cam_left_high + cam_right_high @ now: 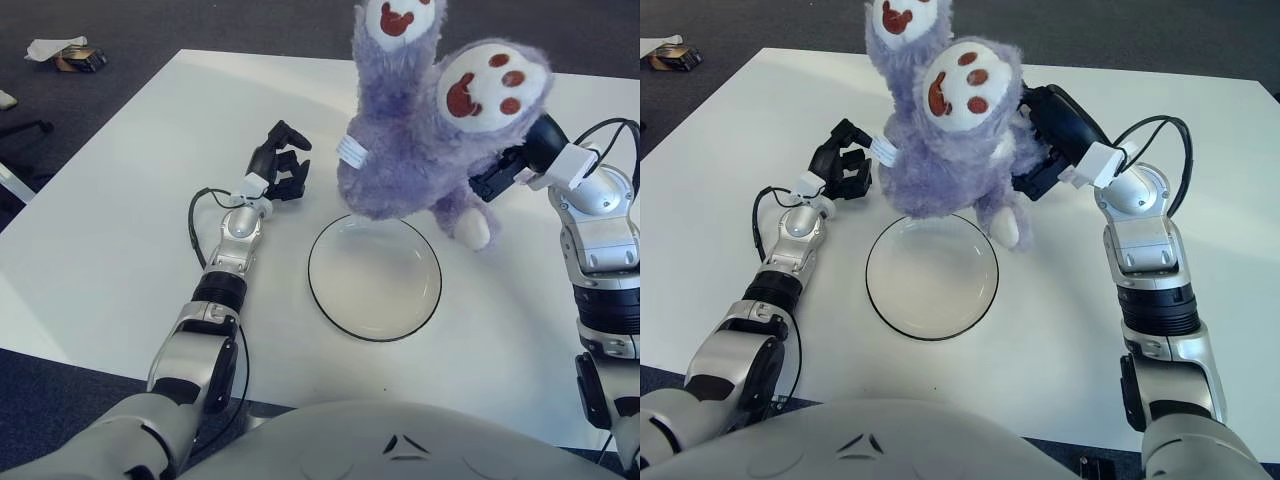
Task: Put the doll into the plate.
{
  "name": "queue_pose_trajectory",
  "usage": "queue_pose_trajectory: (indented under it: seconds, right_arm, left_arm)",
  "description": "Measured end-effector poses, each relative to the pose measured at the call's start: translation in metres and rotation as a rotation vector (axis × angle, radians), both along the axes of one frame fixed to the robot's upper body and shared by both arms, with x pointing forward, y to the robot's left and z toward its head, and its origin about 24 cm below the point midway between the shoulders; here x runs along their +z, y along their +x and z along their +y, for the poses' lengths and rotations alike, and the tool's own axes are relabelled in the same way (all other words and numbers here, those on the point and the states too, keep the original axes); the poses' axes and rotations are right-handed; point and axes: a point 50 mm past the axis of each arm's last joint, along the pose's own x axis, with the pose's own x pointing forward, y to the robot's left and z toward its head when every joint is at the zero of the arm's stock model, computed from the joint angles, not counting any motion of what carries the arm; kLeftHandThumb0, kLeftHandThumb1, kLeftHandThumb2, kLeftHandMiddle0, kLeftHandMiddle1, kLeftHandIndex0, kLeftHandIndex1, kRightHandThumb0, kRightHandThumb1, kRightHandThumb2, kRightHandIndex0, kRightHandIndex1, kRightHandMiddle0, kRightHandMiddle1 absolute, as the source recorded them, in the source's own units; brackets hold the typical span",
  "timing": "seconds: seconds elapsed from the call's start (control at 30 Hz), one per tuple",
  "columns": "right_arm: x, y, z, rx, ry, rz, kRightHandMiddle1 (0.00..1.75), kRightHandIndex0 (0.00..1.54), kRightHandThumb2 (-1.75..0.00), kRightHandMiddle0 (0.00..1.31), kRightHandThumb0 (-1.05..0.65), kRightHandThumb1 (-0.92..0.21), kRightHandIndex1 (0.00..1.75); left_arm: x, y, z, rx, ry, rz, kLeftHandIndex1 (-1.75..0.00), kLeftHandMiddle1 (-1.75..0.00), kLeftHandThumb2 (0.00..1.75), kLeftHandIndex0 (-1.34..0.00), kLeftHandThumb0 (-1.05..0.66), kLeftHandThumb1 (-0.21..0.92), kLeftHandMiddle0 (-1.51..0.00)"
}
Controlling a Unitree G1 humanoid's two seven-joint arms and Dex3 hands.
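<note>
A purple plush doll with white, red-marked paws hangs in the air over the far edge of the plate, its paws raised toward me. My right hand is shut on the doll's body from the right side. The round white plate with a dark rim lies on the white table, just below and in front of the doll. My left hand shows to the left of the plate with its fingers curled and holds nothing.
The white table stretches to both sides of the plate. On the dark floor at the far left lie a small box and a crumpled white paper.
</note>
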Motion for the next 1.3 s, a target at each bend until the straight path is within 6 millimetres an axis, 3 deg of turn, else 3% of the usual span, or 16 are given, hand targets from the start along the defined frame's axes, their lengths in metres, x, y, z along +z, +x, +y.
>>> queue_pose_trajectory:
  seconds: [0.57, 1.3]
  right_arm:
    - [-0.008, -0.007, 0.011, 0.078, -0.007, 0.007, 1.75, 0.75, -1.53, 0.95, 0.54, -0.14, 1.75]
    - [-0.022, -0.016, 0.025, 0.166, -0.108, 0.148, 1.75, 0.75, -1.52, 0.91, 0.54, -0.15, 1.75]
  left_arm:
    - [-0.001, 0.005, 0.002, 0.0, -0.013, 0.025, -1.75, -1.75, 0.8, -0.31, -0.37, 0.72, -0.93]
    - [-0.002, 0.005, -0.001, -0.009, -0.024, 0.034, -1.75, -1.75, 0.78, -0.31, -0.37, 0.73, -0.93]
